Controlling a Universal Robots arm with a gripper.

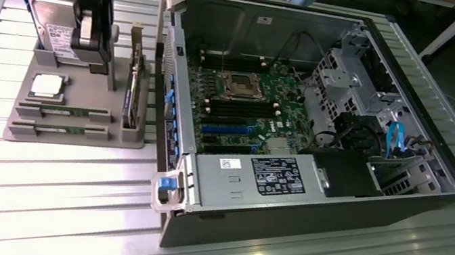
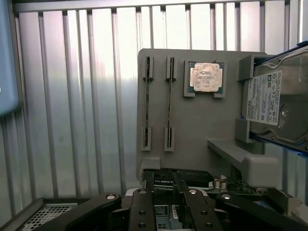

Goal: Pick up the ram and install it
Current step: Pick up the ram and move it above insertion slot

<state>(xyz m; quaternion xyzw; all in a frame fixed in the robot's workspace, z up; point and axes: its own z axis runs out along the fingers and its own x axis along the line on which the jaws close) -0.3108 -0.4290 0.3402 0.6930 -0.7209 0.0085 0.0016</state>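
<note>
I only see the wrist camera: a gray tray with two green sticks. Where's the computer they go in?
Observer: An open computer case sits at the exterior view's right of the tray.
Operator: Is my gripper over the sticks?
Observer: No. The gripper hangs open over the tray's end by the hard drive; the ram sticks lie at the opposite end.
Operator: What's inside the case?
Observer: A green motherboard with long dark slots beside its square socket.
</note>
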